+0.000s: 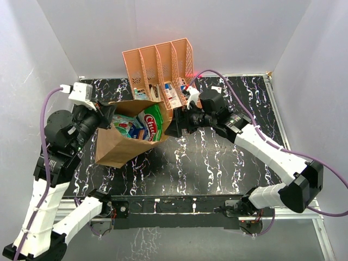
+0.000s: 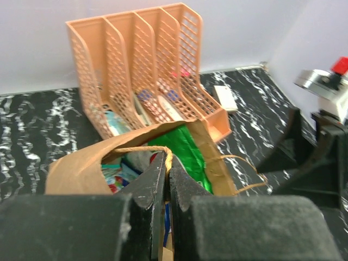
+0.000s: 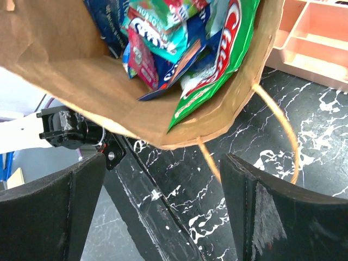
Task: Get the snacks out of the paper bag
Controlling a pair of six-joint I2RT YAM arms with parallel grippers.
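L fingers — tight on bag handle

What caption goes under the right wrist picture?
Open right gripper facing the paper bag full of snacks.

The black marbled table carries a paper bag left of centre, a rack at top centre and a remote beside it.

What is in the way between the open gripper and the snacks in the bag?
Nothing visible. The mouth of the paper bag faces the right gripper, and the snacks show inside. Only a thin loop handle hangs below the rim.
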